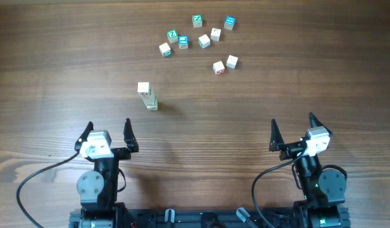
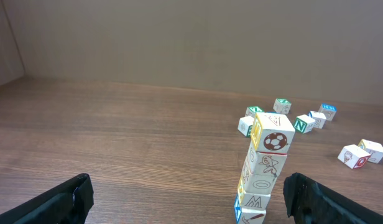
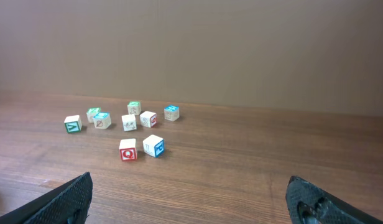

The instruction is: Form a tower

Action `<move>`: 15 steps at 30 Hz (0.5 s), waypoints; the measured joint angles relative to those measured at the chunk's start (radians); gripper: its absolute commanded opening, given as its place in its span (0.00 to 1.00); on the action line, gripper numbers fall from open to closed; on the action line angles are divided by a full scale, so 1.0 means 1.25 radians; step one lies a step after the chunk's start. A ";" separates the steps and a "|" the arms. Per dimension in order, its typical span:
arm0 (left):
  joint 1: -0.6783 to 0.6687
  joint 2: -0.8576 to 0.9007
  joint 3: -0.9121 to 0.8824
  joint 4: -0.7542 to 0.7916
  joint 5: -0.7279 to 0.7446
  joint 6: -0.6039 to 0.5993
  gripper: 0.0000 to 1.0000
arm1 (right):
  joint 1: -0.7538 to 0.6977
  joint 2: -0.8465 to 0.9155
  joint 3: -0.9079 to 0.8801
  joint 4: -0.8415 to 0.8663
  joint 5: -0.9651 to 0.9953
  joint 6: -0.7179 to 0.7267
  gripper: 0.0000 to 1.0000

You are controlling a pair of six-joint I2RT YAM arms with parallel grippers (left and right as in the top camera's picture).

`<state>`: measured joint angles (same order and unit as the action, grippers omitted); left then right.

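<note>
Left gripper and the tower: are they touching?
Apart. The overhead view shows a strip of table between the tower and the left gripper, whose jaws stand open and empty.

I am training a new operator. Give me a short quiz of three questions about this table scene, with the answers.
1. True or false: the left gripper is shut on the tower.
2. How many loose cubes lie beyond the tower? A) five B) nine C) twelve
3. Which stands nearer the tower: the left gripper or the right gripper?
Key: 1 false, it is open and apart from the tower; 2 B; 3 left.
</note>
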<state>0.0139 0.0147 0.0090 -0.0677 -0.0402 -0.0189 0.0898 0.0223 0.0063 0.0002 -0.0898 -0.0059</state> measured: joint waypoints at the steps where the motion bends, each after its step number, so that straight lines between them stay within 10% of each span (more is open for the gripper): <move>1: 0.000 0.000 0.000 0.000 0.000 0.000 1.00 | 0.000 0.000 0.000 0.000 0.000 0.000 1.00; 15: 0.000 0.000 0.000 0.000 0.000 0.000 1.00 | 0.000 0.000 0.000 0.000 0.000 0.000 1.00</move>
<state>0.0139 0.0147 0.0090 -0.0677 -0.0402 -0.0189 0.0898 0.0223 0.0063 0.0002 -0.0898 -0.0059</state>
